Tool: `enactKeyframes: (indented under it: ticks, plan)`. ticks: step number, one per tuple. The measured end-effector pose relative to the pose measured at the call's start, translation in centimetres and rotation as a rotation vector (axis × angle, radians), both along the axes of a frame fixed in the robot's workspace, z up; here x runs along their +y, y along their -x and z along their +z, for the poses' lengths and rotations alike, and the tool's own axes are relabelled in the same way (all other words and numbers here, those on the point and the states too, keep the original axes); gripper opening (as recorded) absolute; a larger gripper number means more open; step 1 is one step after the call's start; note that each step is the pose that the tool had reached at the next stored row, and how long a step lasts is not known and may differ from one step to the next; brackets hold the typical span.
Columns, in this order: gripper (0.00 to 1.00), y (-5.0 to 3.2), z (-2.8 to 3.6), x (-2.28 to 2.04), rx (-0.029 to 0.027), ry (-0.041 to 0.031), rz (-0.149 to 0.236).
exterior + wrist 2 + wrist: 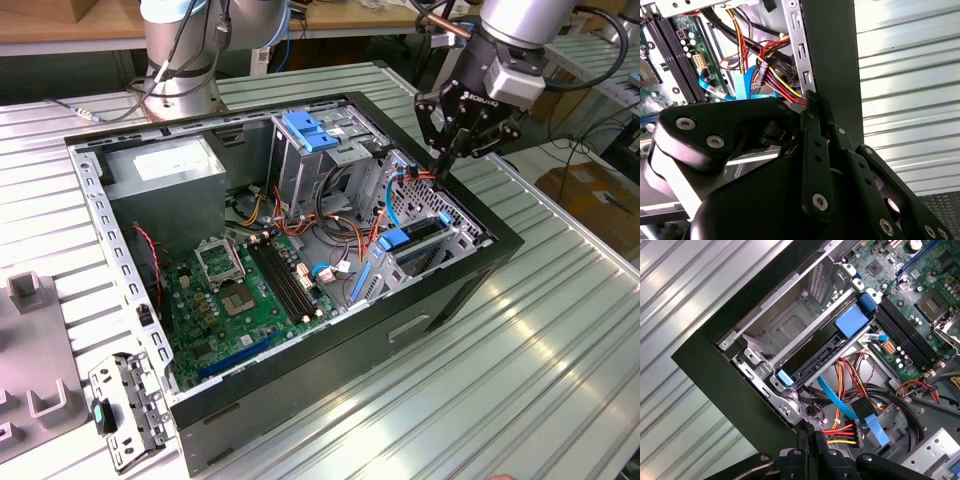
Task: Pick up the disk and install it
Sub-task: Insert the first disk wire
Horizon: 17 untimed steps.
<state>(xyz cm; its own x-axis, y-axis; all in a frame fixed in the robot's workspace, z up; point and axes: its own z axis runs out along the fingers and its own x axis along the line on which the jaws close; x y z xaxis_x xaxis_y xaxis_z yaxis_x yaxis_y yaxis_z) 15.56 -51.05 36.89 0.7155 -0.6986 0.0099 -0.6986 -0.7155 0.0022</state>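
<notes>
The disk (422,233) is a dark flat drive with blue carrier tabs. It lies in the metal drive bay at the open computer case's (500,240) corner on the exterior view's right. In the first wrist view the disk (815,356) sits in its slot with a blue tab at each end. My gripper (445,160) hangs just above the case's far right edge, beyond the disk, and is nearly shut with wires between its fingers. Its fingertips (812,100) hold a bundle of red and yellow wires (842,434).
A tall grey cage with a blue handle (308,130) stands in the case's middle. A thin light-blue cable (832,397) runs beside the bay. The green motherboard (250,290) covers the case floor. Grey fixtures (30,300) sit on the ribbed table (520,380).
</notes>
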Motion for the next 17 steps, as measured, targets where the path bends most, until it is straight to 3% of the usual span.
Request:
enactKeyframes:
  ticks: [11,17]
  plan:
    - [0.17,0.00,-0.01,0.00,0.0000,0.0005,-0.163]
    - [0.17,0.27,-0.01,-0.02,0.0000,0.0006,-0.200]
